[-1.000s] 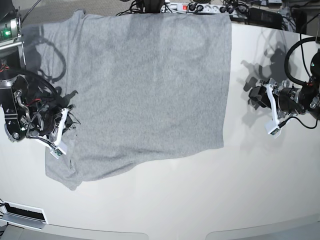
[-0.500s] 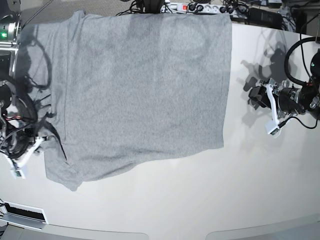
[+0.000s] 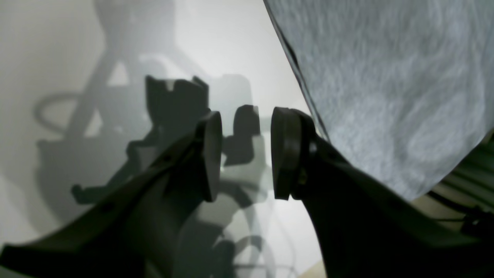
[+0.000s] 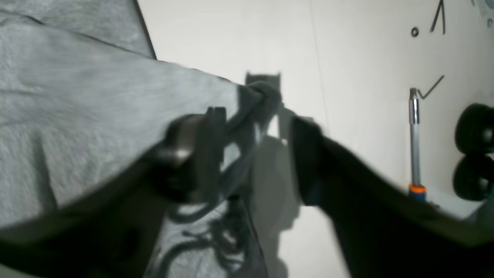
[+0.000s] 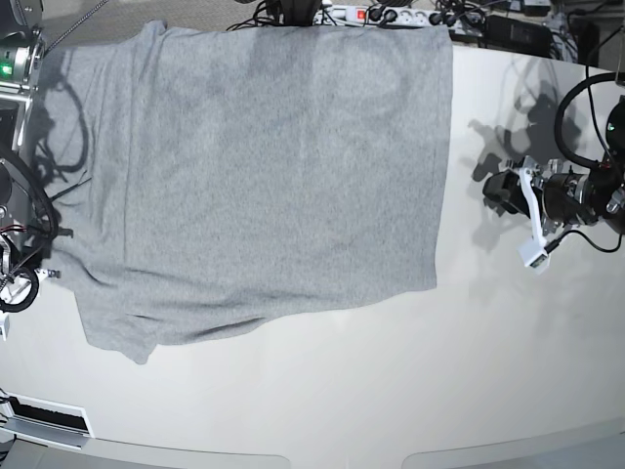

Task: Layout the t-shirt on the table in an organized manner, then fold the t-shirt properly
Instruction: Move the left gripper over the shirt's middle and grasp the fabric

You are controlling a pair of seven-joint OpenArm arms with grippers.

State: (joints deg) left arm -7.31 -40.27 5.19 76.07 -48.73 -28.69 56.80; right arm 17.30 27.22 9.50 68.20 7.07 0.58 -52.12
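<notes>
Base view: the grey t-shirt (image 5: pixel 264 181) lies spread flat, plain side up, across the left and middle of the glossy white table (image 5: pixel 391 391). Its top edge reaches the table's far rim, where cables and a power strip (image 5: pixel 381 14) sit. A sleeve (image 5: pixel 122 332) points toward the near left. The left claw (image 5: pixel 532 220) hovers over bare table at the right, well apart from the shirt's straight edge. The right arm (image 5: pixel 15 283) is barely in frame at the far left, beside the shirt's edge, and its claw cannot be made out here

Left wrist view: the left claw (image 3: pixel 245 154) is released, its two dark pads parted with nothing but white table (image 3: pixel 58 46) showing in the gap. The t-shirt (image 3: pixel 386 77) fills the upper right, its edge running just beside the right-hand pad; contact cannot be judged

Right wrist view: the picture is blurred. The right claw (image 4: pixel 254 154) stands with its jaws wide apart. A bunched fold of the t-shirt (image 4: pixel 77 116) sits beside the left-hand finger (image 4: pixel 204 150), reaching toward the gap; whether cloth touches the finger cannot be told. White table (image 4: pixel 347 58) lies to the right, with a metal rod (image 4: pixel 413 139) at the far edge
</notes>
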